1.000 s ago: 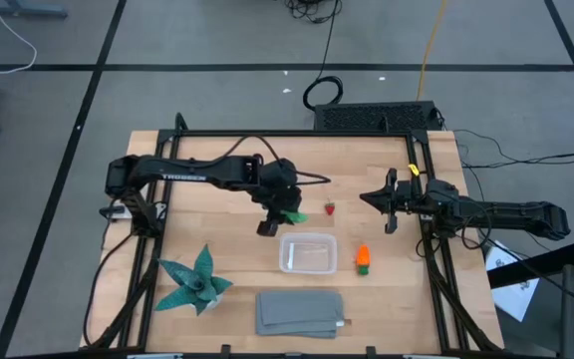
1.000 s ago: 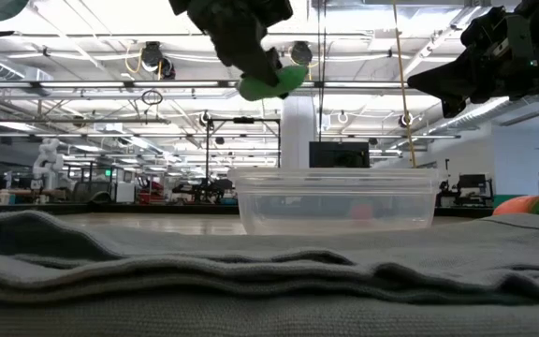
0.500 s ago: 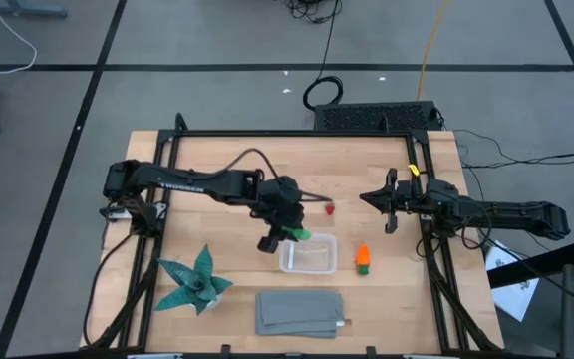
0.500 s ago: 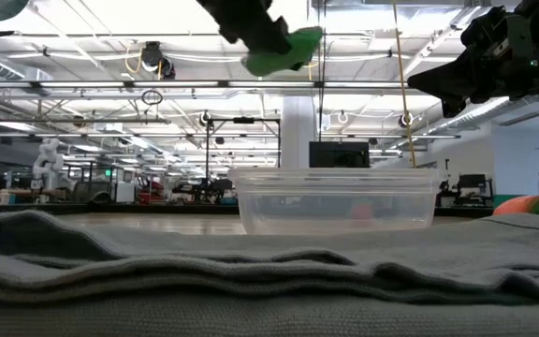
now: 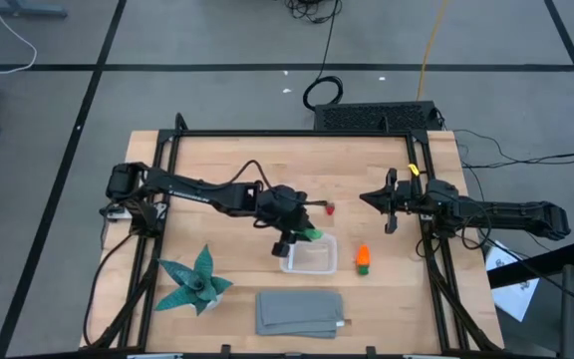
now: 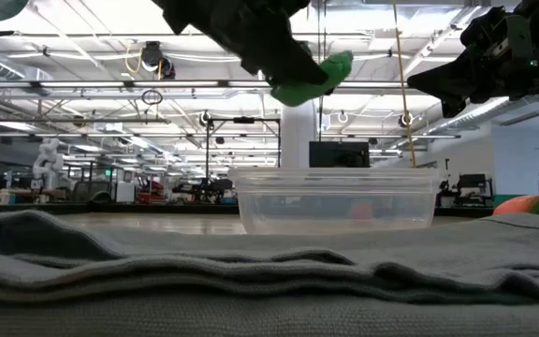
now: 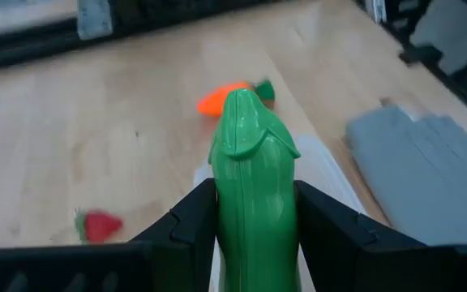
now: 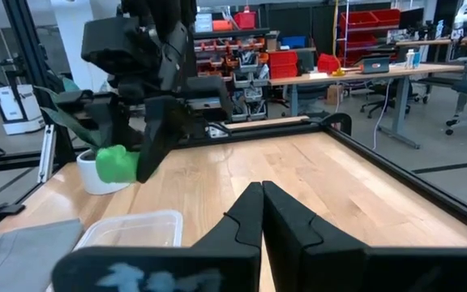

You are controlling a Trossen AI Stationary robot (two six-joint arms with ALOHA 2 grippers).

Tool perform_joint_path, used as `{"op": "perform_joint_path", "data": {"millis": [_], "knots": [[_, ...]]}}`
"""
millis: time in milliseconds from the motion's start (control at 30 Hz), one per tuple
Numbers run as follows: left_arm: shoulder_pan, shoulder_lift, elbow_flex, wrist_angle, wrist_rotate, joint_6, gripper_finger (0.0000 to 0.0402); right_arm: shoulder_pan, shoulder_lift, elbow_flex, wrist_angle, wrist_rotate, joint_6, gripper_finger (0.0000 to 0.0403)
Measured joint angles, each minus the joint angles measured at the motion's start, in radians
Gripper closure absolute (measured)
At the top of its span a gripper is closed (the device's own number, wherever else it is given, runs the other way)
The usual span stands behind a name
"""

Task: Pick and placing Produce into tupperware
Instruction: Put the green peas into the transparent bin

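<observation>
My left gripper (image 5: 297, 237) grips the long green pod (image 7: 254, 195), held in the air over the left end of the clear tupperware (image 5: 308, 254). In the low view the green pod (image 6: 312, 80) sits well above the tupperware (image 6: 337, 199). The red strawberry piece (image 5: 330, 208) lies on the table beyond the container, and the orange carrot piece (image 5: 363, 258) lies on its side to the container's right. My right gripper (image 5: 391, 203) waits shut near the table's right side, above the surface; its fingers (image 8: 259, 212) touch nothing. My left gripper pinches the green pod between its two fingers (image 7: 193, 215), one on each long side. The pod lies along the fingers and its free end (image 7: 246, 122) sticks out past the tips. It is lifted clear, above the tupperware's left part.
A teal spiky leaf plant (image 5: 195, 282) sits at the near left of the table. A folded grey cloth (image 5: 301, 312) lies at the near edge, in front of the container. The black frame rails (image 5: 297, 135) border the wooden table.
My left gripper has carried the green pod toward the near edge and to the right, from beside the strawberry to above the tupperware's left end, and it has kept its grip on the pod. The right arm has kept still.
</observation>
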Motion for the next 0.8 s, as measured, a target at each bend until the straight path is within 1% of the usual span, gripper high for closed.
{"op": "perform_joint_path", "data": {"millis": [200,267,400,667,800], "knots": [[0.000,0.069,0.009,0.018,-0.015,-0.022,0.0259,0.000,0.008,0.000,0.004,0.000,0.000,0.0403],[-0.002,0.099,0.010,0.057,-0.015,-0.022,0.0259,0.000,0.013,0.000,0.005,0.000,0.000,0.0403],[-0.008,0.134,0.008,0.040,-0.016,-0.026,0.0259,0.000,0.023,0.000,0.009,0.000,0.000,0.0403],[-0.044,0.153,0.009,-0.016,-0.009,-0.023,0.0259,0.000,0.031,-0.001,0.012,0.000,0.000,0.0403],[-0.055,0.197,0.009,-0.019,-0.037,-0.022,0.0259,0.000,0.031,-0.001,0.013,0.000,0.000,0.0403]]}}
